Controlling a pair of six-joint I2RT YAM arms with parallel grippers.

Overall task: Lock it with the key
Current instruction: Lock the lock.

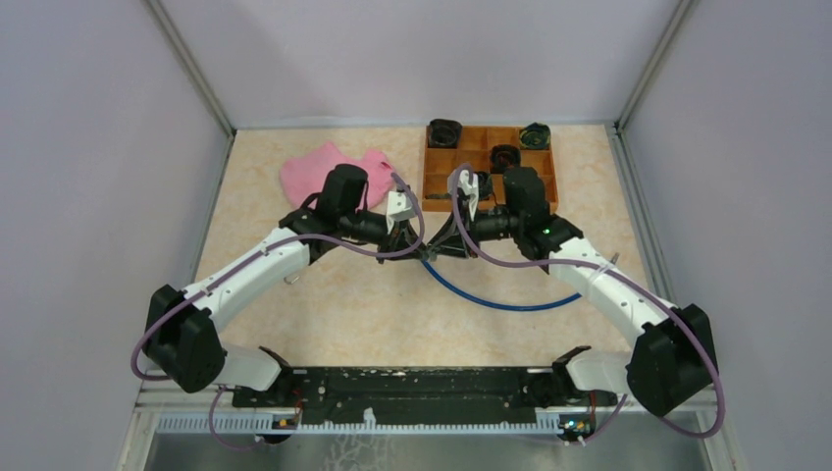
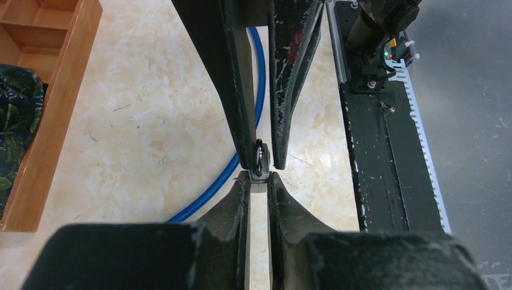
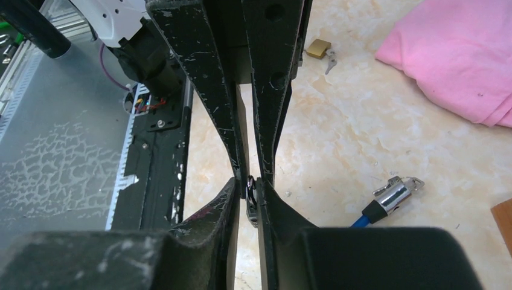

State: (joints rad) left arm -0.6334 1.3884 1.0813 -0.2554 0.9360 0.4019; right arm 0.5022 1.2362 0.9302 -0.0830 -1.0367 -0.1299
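Note:
At mid-table my two grippers meet tip to tip. My left gripper (image 1: 423,253) (image 2: 258,176) is shut on a small silver key (image 2: 258,183). The key's dark ring (image 2: 259,158) sticks out between the right gripper's fingers (image 2: 240,121). My right gripper (image 1: 436,252) (image 3: 249,185) has its jaws drawn in narrow around that ring end of the key (image 3: 250,204). A blue cable lock (image 1: 510,302) curves across the table below them. Its chrome end (image 3: 395,194) lies just beyond the right gripper.
A brass padlock (image 3: 318,47) with a key (image 3: 329,59) beside it lies near the left arm. A pink cloth (image 1: 314,172) sits at the back left. A wooden tray (image 1: 555,167) holding dark objects stands at the back right. A black rail (image 1: 422,385) runs along the near edge.

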